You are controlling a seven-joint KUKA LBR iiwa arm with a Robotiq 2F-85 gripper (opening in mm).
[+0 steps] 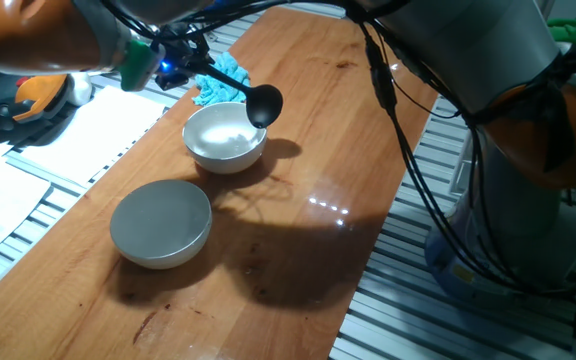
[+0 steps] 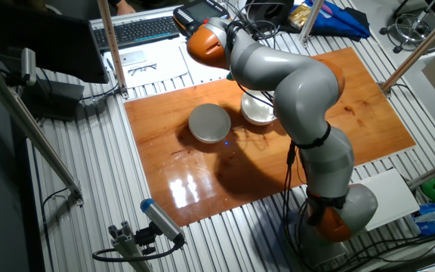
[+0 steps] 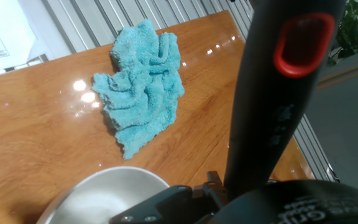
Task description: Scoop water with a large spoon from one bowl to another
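Nearest on the worktop (image 1: 298, 200) sits one grey bowl (image 1: 161, 222); behind it, at one o'clock, the white bowl (image 1: 225, 136). The large spoon (image 1: 265, 104) hangs over that bowl's far rim, its scoop toward three o'clock and its handle running to nine o'clock. The fingers grip the spoon's handle. A blue cloth (image 3: 142, 93) lies beyond.

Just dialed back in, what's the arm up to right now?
The arm is holding the large spoon by its handle, with the scoop over the far rim of the white bowl nearest the blue cloth. The second bowl sits beside it, closer to the camera. The gripper itself is partly visible in these views, but whether the scoop carries water can't be seen.
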